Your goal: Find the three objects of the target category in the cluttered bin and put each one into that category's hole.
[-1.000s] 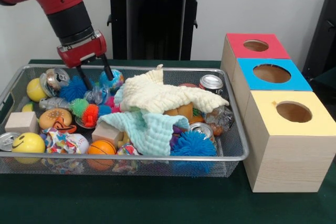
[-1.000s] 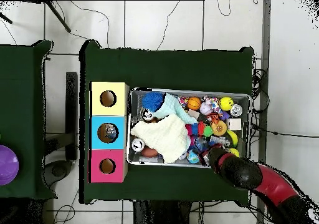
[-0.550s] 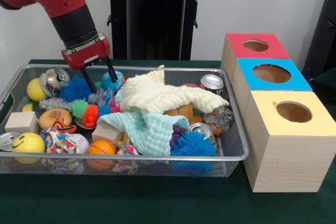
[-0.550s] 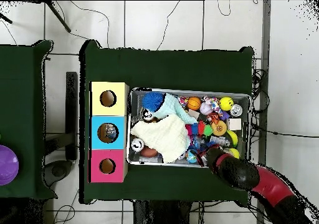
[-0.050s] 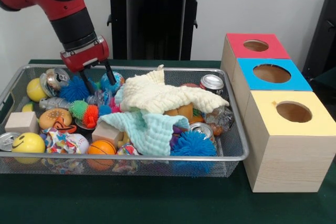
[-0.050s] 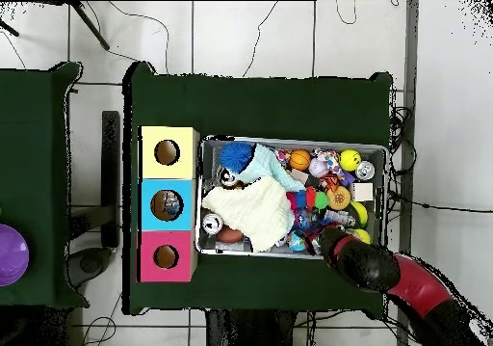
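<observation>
A wire mesh bin (image 5: 239,157) (image 6: 380,150) holds mixed clutter. A yellow cloth (image 5: 163,94) (image 6: 252,210) and a teal cloth (image 5: 149,128) cover its middle. Silver cans (image 5: 211,82) (image 5: 201,129) lie on its right side, and a crushed can (image 5: 55,78) lies far left. My gripper (image 5: 100,81) (image 6: 325,234) is open over the bin's far left part. Its fingers straddle a crinkled clear wrapper (image 5: 97,96), between a blue spiky ball (image 5: 74,88) and a blue patterned ball (image 5: 113,81). Nothing is held.
Three wooden boxes stand in a row right of the bin, each with a round hole: red (image 5: 255,45), blue (image 5: 271,73), yellow (image 5: 293,112). Also in the bin are a smiley ball (image 5: 28,142), an orange ball (image 5: 101,148), wooden blocks (image 5: 22,121) and another blue spiky ball (image 5: 193,144).
The gripper has shifted a little to the right and down toward the blue patterned ball, staying open. In the last half second it barely moved.
</observation>
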